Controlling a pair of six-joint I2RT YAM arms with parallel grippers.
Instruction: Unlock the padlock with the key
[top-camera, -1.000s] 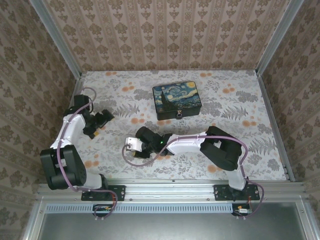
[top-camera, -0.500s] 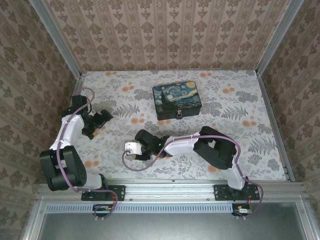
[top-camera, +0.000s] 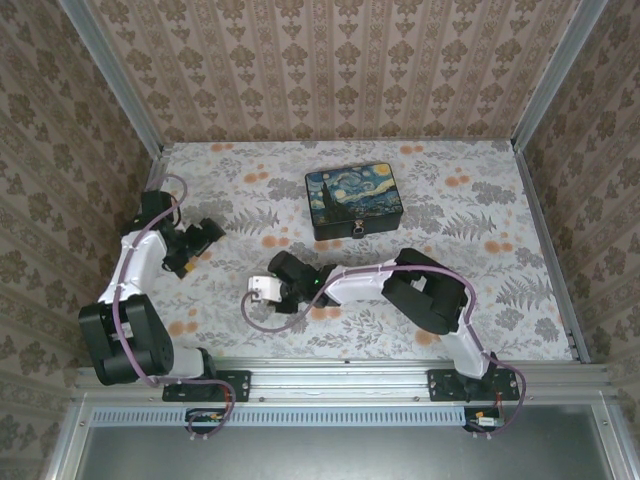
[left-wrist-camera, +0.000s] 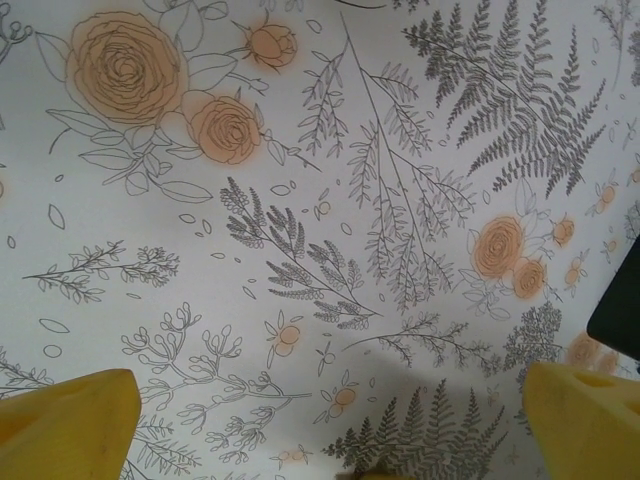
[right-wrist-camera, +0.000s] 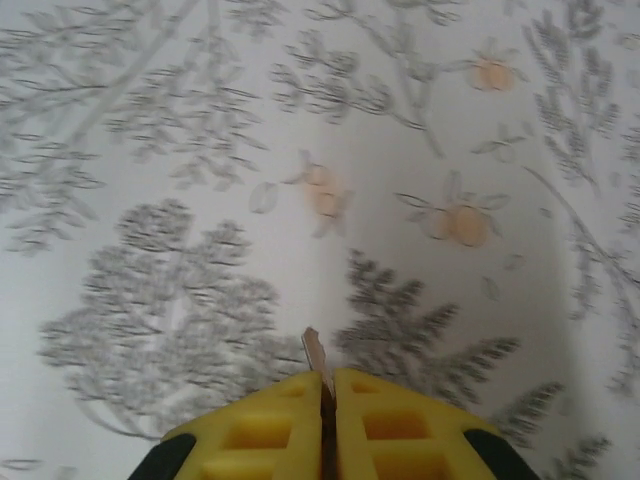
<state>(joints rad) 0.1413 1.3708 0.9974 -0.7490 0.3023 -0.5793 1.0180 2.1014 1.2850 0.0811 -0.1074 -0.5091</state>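
My right gripper is shut on the key. Its thin metal blade pokes out between the yellow pads, just above the floral tablecloth. From above, the right gripper sits low at the table's centre-left, pointing left. The padlock is a tiny shape on the front face of the black box with the starry-night lid, well behind the right gripper. My left gripper hangs open at the left; its yellow fingers stand wide apart over bare cloth.
Patterned walls and metal rails close the table on three sides. The right arm's forearm stretches across the near middle. The cloth lies bare to the right and in front of the box.
The right jaws have closed onto the key. The right wrist has shifted only slightly. The left arm has stayed put, open.
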